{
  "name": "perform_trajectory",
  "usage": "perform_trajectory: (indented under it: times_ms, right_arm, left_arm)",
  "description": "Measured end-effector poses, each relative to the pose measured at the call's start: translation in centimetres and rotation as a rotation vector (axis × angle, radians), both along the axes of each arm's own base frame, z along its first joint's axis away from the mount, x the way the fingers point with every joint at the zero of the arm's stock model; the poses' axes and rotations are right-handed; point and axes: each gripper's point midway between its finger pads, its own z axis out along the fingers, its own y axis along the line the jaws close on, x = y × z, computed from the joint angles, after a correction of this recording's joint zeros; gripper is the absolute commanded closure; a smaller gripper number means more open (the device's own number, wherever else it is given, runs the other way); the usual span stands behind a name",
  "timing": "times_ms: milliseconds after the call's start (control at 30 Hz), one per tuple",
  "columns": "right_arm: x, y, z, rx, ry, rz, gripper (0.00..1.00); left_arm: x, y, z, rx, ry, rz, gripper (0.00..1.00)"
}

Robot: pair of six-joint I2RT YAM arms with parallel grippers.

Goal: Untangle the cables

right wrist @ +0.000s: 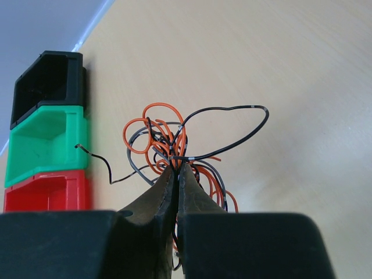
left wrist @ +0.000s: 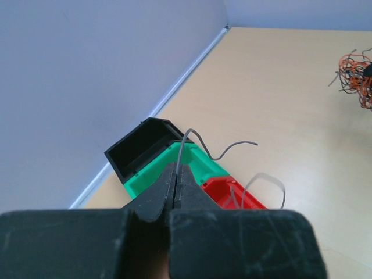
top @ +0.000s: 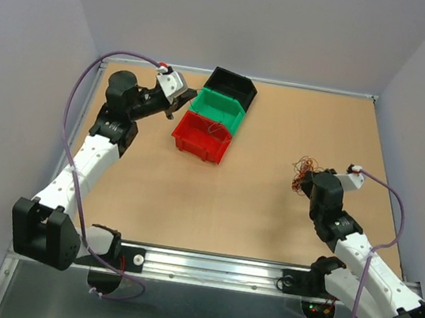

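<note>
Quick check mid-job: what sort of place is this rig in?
Probably a lab test cell: plain grey walls box in a wooden table, arms bolted to a rail, three small bins and tangled cables.

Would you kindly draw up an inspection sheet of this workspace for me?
Surface: tan wooden table, no spills seen.
Job's things: tangle of wires, orange and dark, on the right; one separate grey wire on the left.
Clutter: black bin, green bin and red bin in a touching row; a wire loop shows at the red bin.
Grippers: left gripper shut on the grey wire, beside the bins; right gripper shut on the tangle.
Cables: a purple lead loops along each arm.
Surroundings: plain grey walls; metal rail at the near edge.
</note>
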Motion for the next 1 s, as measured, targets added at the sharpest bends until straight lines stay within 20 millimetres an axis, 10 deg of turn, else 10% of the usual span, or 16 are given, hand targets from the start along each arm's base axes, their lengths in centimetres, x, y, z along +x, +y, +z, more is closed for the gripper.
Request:
perform_trajectory:
  times_ms: [267,500,667,1000]
  right_arm:
    - [0.2,0.4,0.3,0.000,-0.010,0.022,0.99]
    - [0.4,0.9,0.7,0.011,-0.028,0.045,1.00]
    - [0.6,1.5,0.6,0.005,-0.025,0.085,1.00]
    - [1.3,11.5,1.2,0.041,-0.097,0.639,0.99]
  left_arm:
    - [5.5,-0.5,-2.9,0.036,0.035,0.051,1.00]
    - [9.6,0.0,-15.9,0.186,0.274,0.107,1.00]
    - [8.9,0.5,-22.1,0.295,0.417,0.120,0.33]
    - [4.6,-3.0,-13.9,0.273,0.234,0.036,0.11]
